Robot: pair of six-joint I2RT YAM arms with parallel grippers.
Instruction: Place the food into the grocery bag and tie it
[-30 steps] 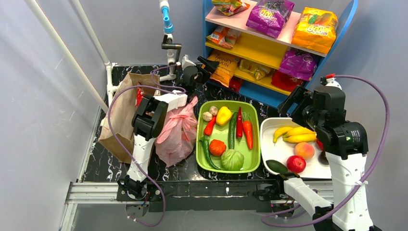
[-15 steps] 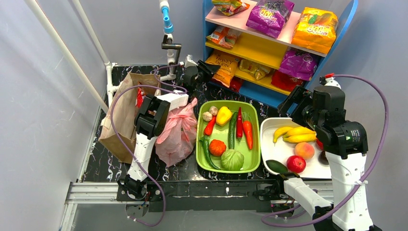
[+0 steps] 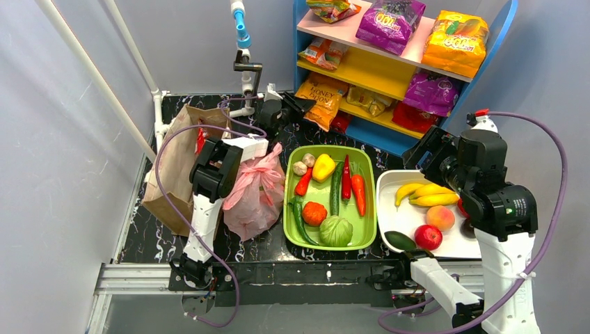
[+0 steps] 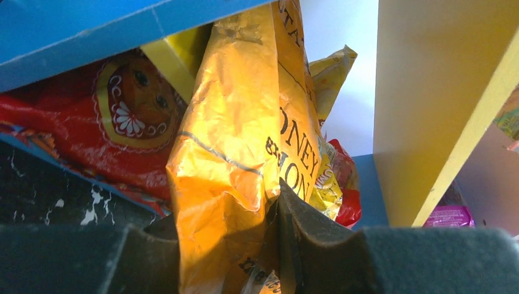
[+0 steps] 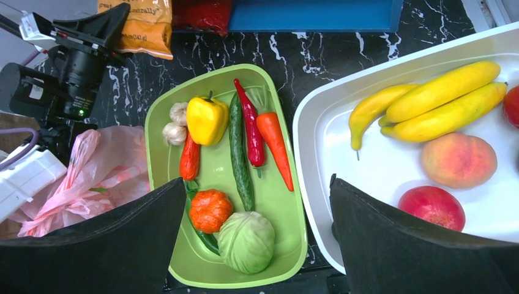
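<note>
Pink bag [image 3: 256, 195] sits bunched on the desk [image 3: 139, 236] between the brown paper bag [image 3: 172, 170] on the left and the green tray [image 3: 288, 212]. Can't tell what's in it. Something red pokes out of the paper bag.

Green tray holds a yellow pepper [image 5: 207, 119], garlic [image 5: 177, 122], cucumber [image 5: 240, 153], carrot [image 5: 275, 147], red chilli [image 5: 250, 128], a little pumpkin [image 5: 209, 209] and a cabbage [image 5: 246, 242]. White tray [image 3: 385, 209] on the right has bananas [image 3: 426, 193], a peach [image 3: 440, 217] and an apple [image 3: 428, 236].

Left jaws are clamped on the orange packet [image 4: 245, 153] at the far shelf [image 3: 379, 136], low on its left end. The left wrist view shows that pinch, plus a red packet [image 4: 92, 122] behind it under the blue board. Right jaws hang spread wide and empty over the gap between the two trays. Only the top view shows the purple packets [image 3: 389, 21] on the upper shelves.
</note>
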